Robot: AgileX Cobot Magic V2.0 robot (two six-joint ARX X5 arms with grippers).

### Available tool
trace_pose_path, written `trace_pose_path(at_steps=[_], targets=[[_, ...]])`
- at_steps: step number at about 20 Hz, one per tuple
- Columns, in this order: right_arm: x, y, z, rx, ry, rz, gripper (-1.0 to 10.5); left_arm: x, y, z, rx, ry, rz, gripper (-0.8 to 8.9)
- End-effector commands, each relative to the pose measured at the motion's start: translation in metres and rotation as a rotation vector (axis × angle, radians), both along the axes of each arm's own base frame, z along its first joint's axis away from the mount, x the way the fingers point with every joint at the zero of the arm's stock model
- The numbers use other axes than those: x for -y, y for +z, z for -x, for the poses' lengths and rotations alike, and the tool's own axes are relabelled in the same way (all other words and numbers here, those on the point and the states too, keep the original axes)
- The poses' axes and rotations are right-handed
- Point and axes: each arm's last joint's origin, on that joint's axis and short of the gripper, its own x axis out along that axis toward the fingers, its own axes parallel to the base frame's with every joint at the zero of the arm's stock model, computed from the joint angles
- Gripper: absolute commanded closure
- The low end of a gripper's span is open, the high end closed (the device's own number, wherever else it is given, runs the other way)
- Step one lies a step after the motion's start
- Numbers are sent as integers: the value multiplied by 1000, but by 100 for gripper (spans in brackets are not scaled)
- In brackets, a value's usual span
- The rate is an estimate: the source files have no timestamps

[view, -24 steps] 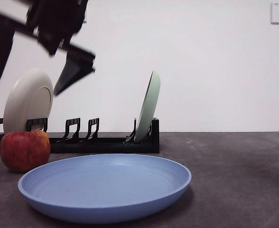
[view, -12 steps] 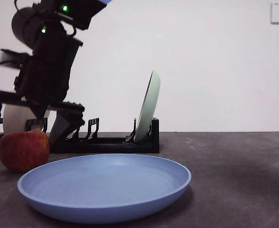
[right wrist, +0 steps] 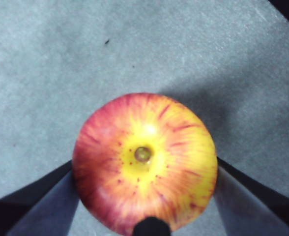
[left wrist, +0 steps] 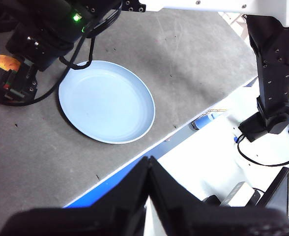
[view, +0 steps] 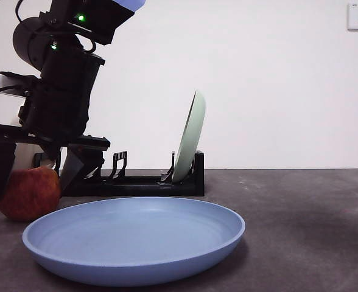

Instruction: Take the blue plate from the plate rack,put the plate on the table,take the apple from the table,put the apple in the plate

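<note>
A wide, shallow, matte light blue plate (view: 134, 239) is seen lying flat on the dark grey, rough, concrete-like worktop (view: 301, 225) in the front view. Just beside the plate, on its far side at the picture's left, a round red apple with yellow-orange streaks (view: 28, 192) rests on the worktop. Behind the plate a long, low black plate rack (view: 136, 178) is set, with a pale green plate (view: 189, 137) standing on edge in it and a sliver of a cream plate (view: 24, 155) showing behind the arm.

The right gripper (view: 36, 170) is lowered over the apple, one dark jaw on each side of the fruit. The right wrist view shows what the front view cannot: the apple (right wrist: 144, 162) is looked down on from directly above, its stem hollow in the middle, with the right gripper (right wrist: 144, 196) spread wide and a jaw close against each flank. Whether the jaws actually press the skin cannot be told; the apple sits on the worktop (right wrist: 61, 59).

The left wrist view looks from high and far off. In it the blue plate (left wrist: 106, 101) is shown whole and bare, the apple (left wrist: 1, 64) is mostly hidden beyond the other arm, and the worktop (left wrist: 193, 44) edge is seen. The left gripper (left wrist: 148, 164) is held well away from the plate, its jaws brought together to a point with nothing between them.
</note>
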Motion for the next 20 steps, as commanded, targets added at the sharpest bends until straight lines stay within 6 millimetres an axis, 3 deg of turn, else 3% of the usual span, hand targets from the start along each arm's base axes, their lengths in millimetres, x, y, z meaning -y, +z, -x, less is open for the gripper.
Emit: trace_pose_path(at_steps=[1,3,5,10,13,17,20], targets=[[-2,-14,2,-19,-1,27,912,0,-2,0,5,4,-4,820],[-1,-14,2,-24,0,41,918,0,-2,0,7,3,-5,820],[3,-2,4,-30,1,50,916,0,-2,0,12,-1,-8,820],[29,69,17,59,28,83,922,0,-2,0,12,-1,-8,820],[47,96,28,80,66,153,958,0,-2,0,21,9,-13,820],[70,107,43,119,84,169,958,-1,-1,-1,34,21,-19,820],[108,87,68,170,63,126,958,-1,-1,-1,37,27,-20,820]])
